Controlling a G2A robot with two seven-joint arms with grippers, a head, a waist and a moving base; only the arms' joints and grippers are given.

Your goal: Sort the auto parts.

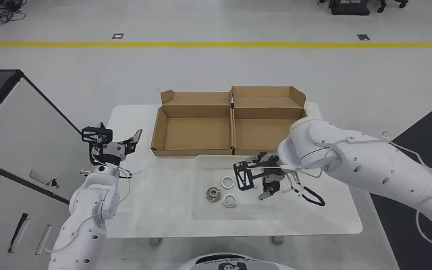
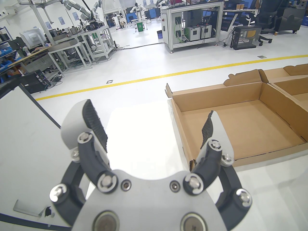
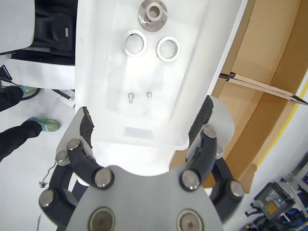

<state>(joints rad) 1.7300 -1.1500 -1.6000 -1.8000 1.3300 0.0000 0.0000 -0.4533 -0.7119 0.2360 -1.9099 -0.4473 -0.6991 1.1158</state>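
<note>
Counting: two rings (image 3: 136,54), two bolts (image 3: 130,97) (one flange (image 3: 144,22))

The top view looks down from above the arms, far enough off to take in the whole counter (image 1: 148,202) and the cardboard boxes (image 1: 229,125) at its far edge. The left wrist view sits low off the boxes' left end, facing almost level across the left box (image 2: 240,126) into the room behind, with its own open jaws in front. The right wrist view hangs close in front of the boxes (image 3: 264,49), looking steeply down along their front wall over the tray (image 3: 101,13) beside them. All three views share the boxes. The top and right wrist views also share the tray (image 1: 200,189).
</note>
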